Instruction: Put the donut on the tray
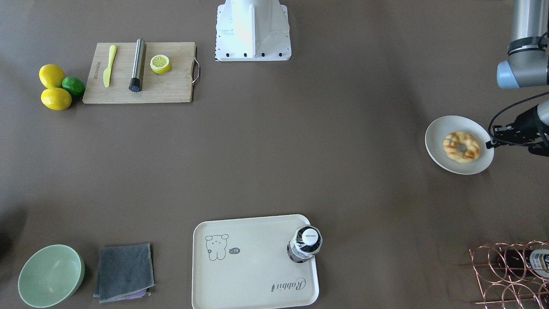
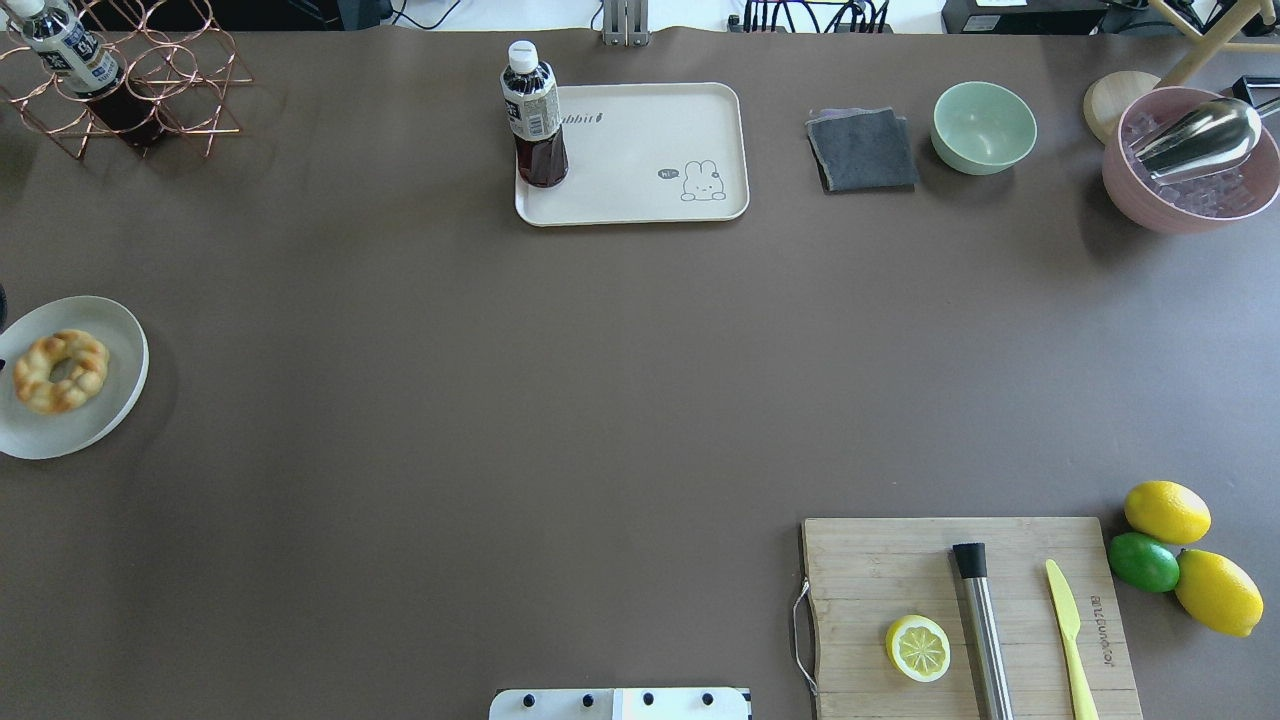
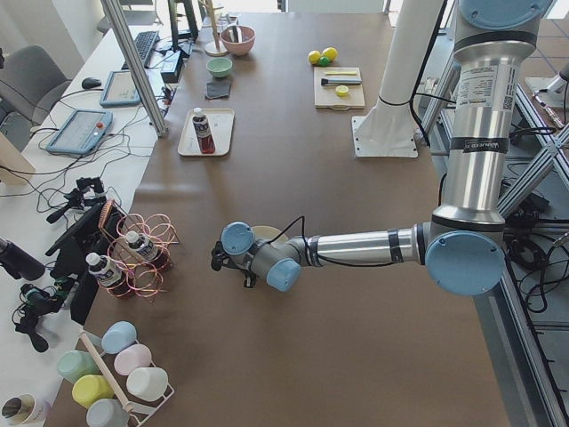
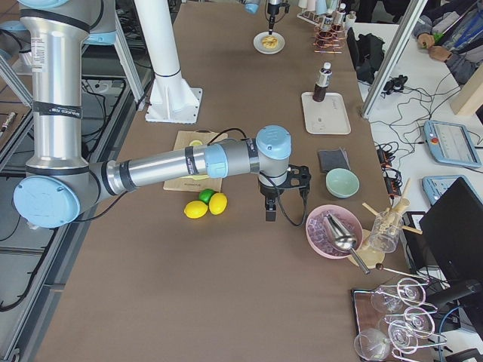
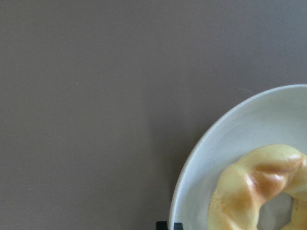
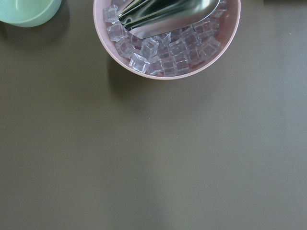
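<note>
The golden-brown twisted donut (image 1: pixel 461 146) lies on a round off-white plate (image 1: pixel 435 131) at the table's left end. It also shows in the overhead view (image 2: pixel 60 371) and in part in the left wrist view (image 5: pixel 259 187). My left gripper (image 1: pixel 489 144) grips the plate's outer rim, apart from the donut. Its fingertips (image 5: pixel 168 225) stand together, shut on the rim. The cream rabbit tray (image 1: pixel 257 266) (image 2: pixel 640 150) lies at the far middle of the table. My right gripper (image 4: pixel 269 211) hovers near the pink ice bowl. It is open.
A dark drink bottle (image 2: pixel 535 115) stands on the tray's left corner. A copper wire rack (image 2: pixel 130 80) with a bottle stands far left. A grey cloth (image 2: pixel 862 150), green bowl (image 2: pixel 984 127) and pink ice bowl (image 2: pixel 1190 170) stand far right. A cutting board (image 2: pixel 970 610) and citrus fruits (image 2: pixel 1180 560) lie near right.
</note>
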`<action>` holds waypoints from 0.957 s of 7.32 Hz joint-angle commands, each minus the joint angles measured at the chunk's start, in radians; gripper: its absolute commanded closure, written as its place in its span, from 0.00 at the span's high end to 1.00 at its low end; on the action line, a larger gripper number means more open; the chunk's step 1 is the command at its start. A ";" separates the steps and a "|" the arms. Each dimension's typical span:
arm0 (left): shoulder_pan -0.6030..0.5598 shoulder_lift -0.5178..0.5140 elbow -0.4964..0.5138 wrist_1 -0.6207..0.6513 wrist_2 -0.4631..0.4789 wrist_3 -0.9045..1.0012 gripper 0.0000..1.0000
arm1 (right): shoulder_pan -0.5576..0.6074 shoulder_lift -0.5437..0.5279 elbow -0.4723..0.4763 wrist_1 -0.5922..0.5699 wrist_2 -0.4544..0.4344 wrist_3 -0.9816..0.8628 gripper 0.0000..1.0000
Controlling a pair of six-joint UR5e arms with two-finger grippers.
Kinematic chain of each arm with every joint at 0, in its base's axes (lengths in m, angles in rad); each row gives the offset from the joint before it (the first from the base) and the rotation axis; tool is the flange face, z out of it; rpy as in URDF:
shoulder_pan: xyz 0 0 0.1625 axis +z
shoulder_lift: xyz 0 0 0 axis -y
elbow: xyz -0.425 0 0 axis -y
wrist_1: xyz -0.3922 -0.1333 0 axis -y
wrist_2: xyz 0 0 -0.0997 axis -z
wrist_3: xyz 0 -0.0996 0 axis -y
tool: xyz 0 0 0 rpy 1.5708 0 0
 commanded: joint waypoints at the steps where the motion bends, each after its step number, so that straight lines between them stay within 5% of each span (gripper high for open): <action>1: 0.001 -0.049 -0.104 0.003 -0.058 -0.320 0.00 | 0.002 -0.001 0.008 0.000 -0.008 -0.001 1.00; 4: 0.102 -0.121 -0.268 0.000 -0.072 -0.756 0.00 | 0.001 0.009 0.027 0.001 -0.005 -0.004 1.00; 7: 0.205 -0.248 -0.320 0.001 -0.019 -1.057 0.00 | -0.046 0.019 0.044 0.079 -0.006 0.015 1.00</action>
